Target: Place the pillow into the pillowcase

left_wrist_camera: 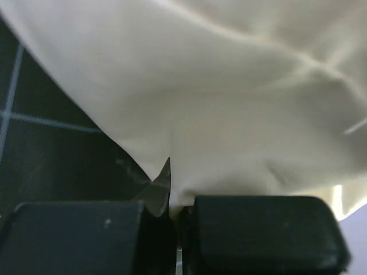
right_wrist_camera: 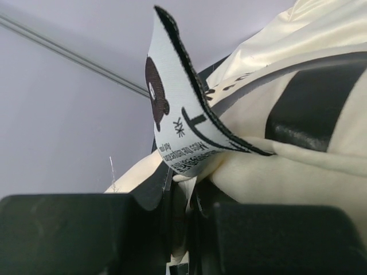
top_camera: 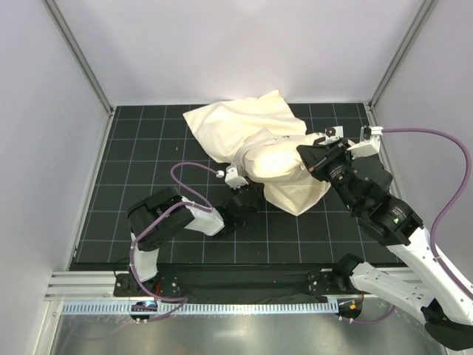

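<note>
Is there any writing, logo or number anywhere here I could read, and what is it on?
Tag on the pillow: lines of small print and care symbols, mostly too small and tilted to read; a brown logo, no legible words.
Pillow: large dark printed shapes, cut off, unreadable.
No other text seen.

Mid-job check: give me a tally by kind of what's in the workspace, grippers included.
Pillow: 1
Pillowcase: 1
Grippers: 2, the left gripper and the right gripper
Total: 4

Pillowcase [left_wrist_camera: 229, 114] edge between closed jaws
</note>
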